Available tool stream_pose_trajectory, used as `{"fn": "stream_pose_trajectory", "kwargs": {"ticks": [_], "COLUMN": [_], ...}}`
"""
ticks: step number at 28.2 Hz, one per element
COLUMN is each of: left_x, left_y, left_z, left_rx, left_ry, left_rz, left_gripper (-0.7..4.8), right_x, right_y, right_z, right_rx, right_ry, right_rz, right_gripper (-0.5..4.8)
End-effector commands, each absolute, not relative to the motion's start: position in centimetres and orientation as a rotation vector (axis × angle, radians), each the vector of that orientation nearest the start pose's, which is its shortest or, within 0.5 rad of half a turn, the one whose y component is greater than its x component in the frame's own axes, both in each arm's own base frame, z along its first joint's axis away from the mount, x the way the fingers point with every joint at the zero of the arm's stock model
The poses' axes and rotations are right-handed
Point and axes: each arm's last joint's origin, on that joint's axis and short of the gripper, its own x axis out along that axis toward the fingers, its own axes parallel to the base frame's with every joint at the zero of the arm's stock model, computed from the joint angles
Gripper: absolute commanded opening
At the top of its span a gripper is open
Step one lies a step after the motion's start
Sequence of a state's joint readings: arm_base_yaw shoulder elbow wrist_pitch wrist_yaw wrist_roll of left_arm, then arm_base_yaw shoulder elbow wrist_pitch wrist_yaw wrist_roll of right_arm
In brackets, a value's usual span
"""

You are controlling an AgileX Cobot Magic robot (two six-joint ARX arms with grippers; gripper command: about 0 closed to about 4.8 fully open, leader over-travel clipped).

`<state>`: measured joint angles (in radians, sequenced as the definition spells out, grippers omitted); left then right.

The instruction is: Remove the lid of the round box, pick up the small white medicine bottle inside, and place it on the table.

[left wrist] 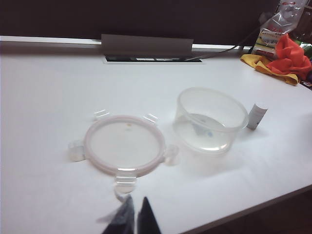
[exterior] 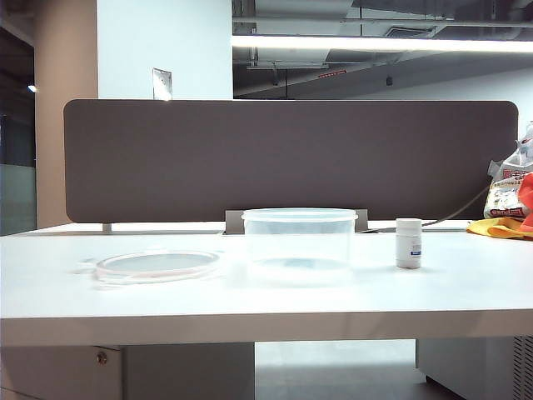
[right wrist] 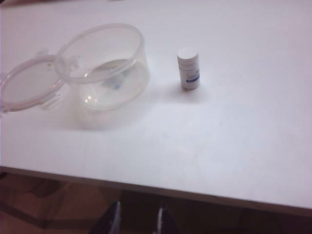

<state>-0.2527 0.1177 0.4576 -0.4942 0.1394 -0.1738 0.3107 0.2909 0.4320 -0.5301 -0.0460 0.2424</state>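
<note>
Above table: left pincer closed, empty | right pincer parted, empty

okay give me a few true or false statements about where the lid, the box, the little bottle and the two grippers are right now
1. The lid lies flat on the table, left of the round box. True.
2. The small white medicine bottle sits inside the box. False: it stands upright on the table, right of the box.
3. The box is empty. True.
4. The right gripper holds the bottle. False: it is back past the table's front edge, fingers slightly apart, holding nothing.
5. The left gripper grips the lid. False: it is shut near the front edge, clear of it.
</note>
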Motion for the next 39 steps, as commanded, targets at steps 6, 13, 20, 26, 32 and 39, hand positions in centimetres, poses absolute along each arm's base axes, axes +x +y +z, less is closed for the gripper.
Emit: {"fn": "stream_pose_trajectory", "kwargs": {"ticks": [6,13,20,26,32,39], "left_x": [6.1,5.8,7.8,9.2,9.7,9.7], "left_y": [-2.0,-1.3,-0.3,-0.4,-0.3,-0.4], "left_z": [25.9,25.5,21.6,18.4,16.5,16.4], "left_rx": [-0.162,0.005,-0.042,-0.063,-0.072,-0.086], "left_ry": [0.180,0.131,0.019,0.000,0.009,0.016], "left_rz": [-0.382,-0.278,-0.147,-0.147,-0.142,-0.147], "left_gripper": [0.22,0.21,0.21,0.21,0.21,0.21], "right_x": [8.1,8.0,8.0,7.8,7.8,7.8], "right_y": [2.7,2.7,2.7,2.6,2.6,2.6], "right_z": [24.1,24.2,24.2,24.2,24.2,24.2], "right_rx": [0.188,0.190,0.189,0.190,0.190,0.190], "right_ry": [0.379,0.370,0.370,0.361,0.360,0.360], "right_rz": [0.308,0.309,0.303,0.303,0.303,0.303], "right_gripper": [1.03,1.03,1.03,1.03,1.03,1.03]}}
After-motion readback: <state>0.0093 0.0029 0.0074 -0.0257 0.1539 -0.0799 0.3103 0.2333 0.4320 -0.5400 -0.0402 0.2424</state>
